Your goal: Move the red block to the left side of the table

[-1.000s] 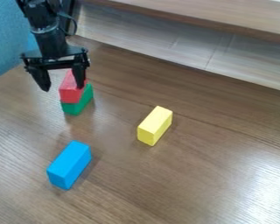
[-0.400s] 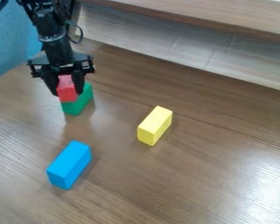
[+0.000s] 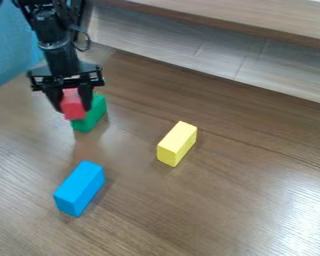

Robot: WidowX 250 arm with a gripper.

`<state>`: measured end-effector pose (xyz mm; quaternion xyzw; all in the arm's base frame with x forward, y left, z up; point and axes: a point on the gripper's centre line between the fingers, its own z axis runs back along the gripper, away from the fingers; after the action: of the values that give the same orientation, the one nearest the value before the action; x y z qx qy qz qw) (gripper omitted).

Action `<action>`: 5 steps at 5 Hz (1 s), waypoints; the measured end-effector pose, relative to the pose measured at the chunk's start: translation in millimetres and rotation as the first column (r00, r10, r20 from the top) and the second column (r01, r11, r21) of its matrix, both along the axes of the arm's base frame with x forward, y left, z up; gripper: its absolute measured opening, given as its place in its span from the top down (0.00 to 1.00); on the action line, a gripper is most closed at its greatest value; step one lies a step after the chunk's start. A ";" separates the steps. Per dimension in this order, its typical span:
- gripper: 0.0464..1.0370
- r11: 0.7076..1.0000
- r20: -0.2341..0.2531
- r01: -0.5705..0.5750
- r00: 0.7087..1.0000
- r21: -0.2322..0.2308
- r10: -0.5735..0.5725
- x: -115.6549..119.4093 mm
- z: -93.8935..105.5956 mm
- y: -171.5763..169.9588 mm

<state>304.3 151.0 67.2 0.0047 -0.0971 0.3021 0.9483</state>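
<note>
We hold our black arm [image 3: 59, 57] at the upper left of the view, slanting down from the top edge. A dark cable [image 3: 88, 44] loops out beside it. Our gripper [image 3: 74, 108] hangs below the wide crosspiece [image 3: 66, 80], its two fingers [image 3: 87, 98] pointing down, drawn partway together in a firm grip.

Prob. a robotics lab or sim. test area. Robot arm [image 3: 56, 47] over wood-grain counter [image 3: 229, 210] w/ coloured blocks [image 3: 72, 106].
</note>
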 end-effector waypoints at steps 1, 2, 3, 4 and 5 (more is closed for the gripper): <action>0.46 0.999 -0.012 -0.039 0.999 0.012 0.039 -18.5 1.2 29.8; 0.46 0.998 -0.023 -0.054 0.998 0.012 0.055 -34.2 1.6 50.4; 0.46 0.997 -0.014 -0.071 0.997 0.022 0.072 -42.3 4.5 70.2; 0.46 0.997 -0.022 -0.068 0.997 0.027 0.068 -46.4 1.0 84.6; 0.46 0.997 -0.028 -0.070 0.997 0.023 0.071 -48.1 -2.8 90.9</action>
<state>256.2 241.9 64.5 0.0231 -0.0865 0.3342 0.9382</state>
